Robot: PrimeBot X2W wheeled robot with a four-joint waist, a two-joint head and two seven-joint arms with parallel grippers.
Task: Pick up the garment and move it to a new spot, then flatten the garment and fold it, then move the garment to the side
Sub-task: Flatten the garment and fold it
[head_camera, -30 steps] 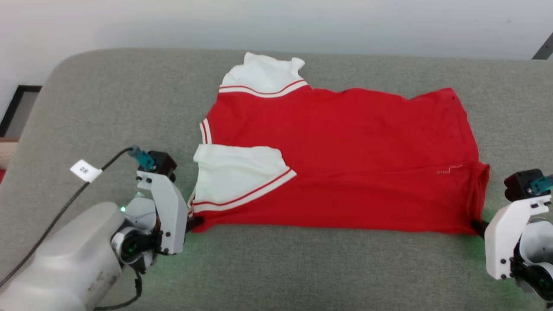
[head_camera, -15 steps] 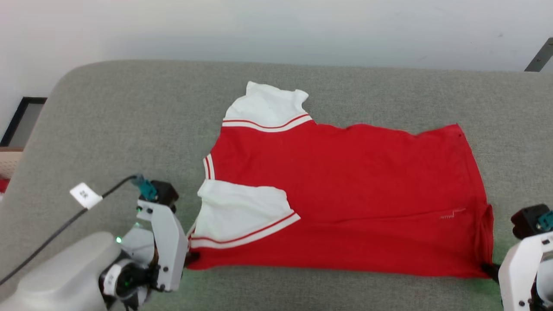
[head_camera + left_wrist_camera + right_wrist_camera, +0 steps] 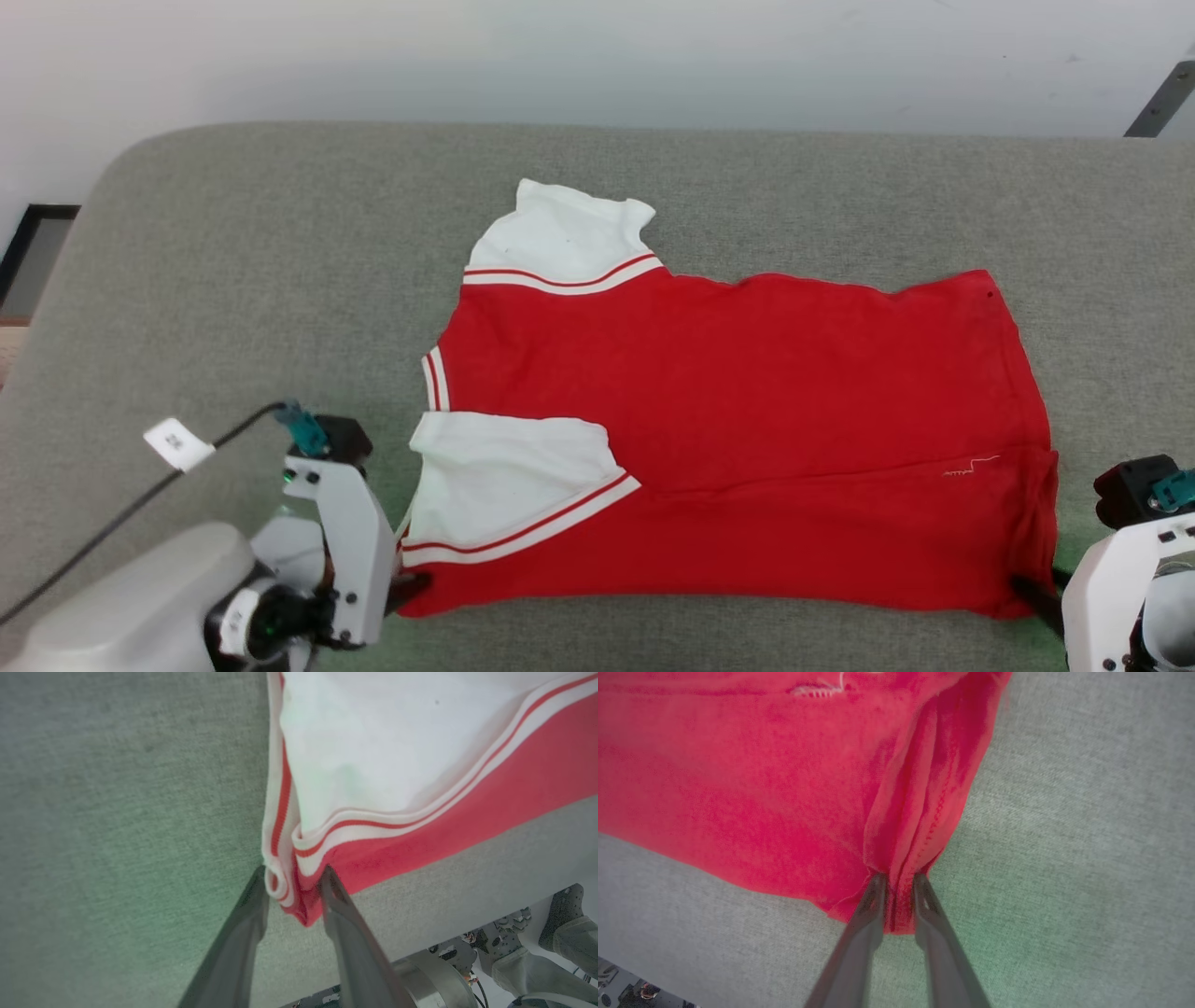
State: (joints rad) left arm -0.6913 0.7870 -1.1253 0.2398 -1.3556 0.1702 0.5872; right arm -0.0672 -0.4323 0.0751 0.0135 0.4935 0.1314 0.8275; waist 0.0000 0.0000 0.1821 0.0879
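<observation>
Red jersey (image 3: 747,439) lies spread on the grey padded worktop (image 3: 233,280), with one white sleeve (image 3: 509,476) folded over the body. Left tool (image 3: 292,877): fingers parted, striped corner slack between them. Right tool (image 3: 899,877): fingers close together, pinching the bunched hem corner (image 3: 920,812). Reads as release after lay-down. Suggest opening both fully and backing straight out, low, without dragging the corners. Right corner is puckered, so smooth it before the next fold.

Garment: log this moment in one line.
garment spread on grey surface | left gripper open at sleeve corner | right gripper pinching hem
</observation>
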